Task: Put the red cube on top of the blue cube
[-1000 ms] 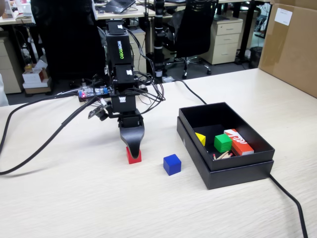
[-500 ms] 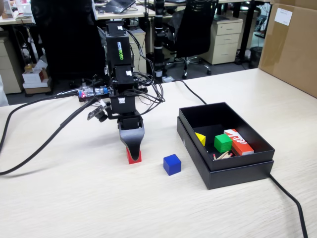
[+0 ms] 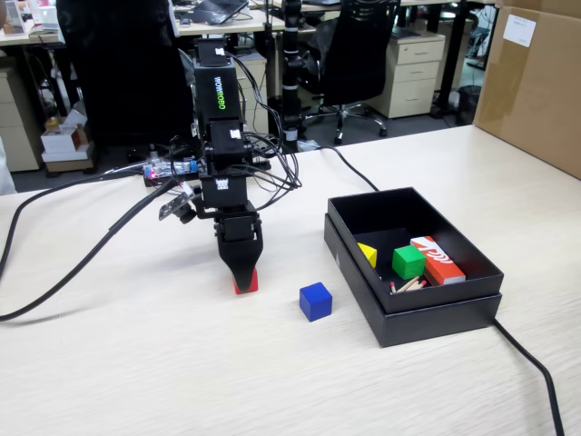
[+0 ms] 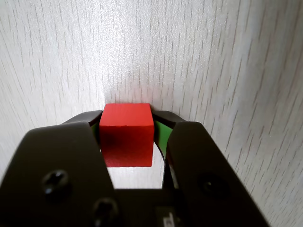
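Observation:
The red cube (image 4: 127,137) sits between my two black jaws in the wrist view, with both green-lined inner faces pressed against its sides. In the fixed view my gripper (image 3: 243,278) points straight down at the table and is shut on the red cube (image 3: 248,286), of which only the lower edge shows. I cannot tell whether the cube rests on the table or hangs just above it. The blue cube (image 3: 315,301) stands alone on the light wood table, a short way to the right of the gripper and slightly nearer the camera. It is out of the wrist view.
An open black box (image 3: 436,305) stands right of the blue cube, holding a green cube (image 3: 408,262), a yellow piece (image 3: 367,254) and a red-and-white carton (image 3: 438,259). A black cable (image 3: 536,372) runs past its near corner. A cardboard box (image 3: 536,82) stands at the far right.
The jaws have closed on the red cube. The blue cube has not moved.

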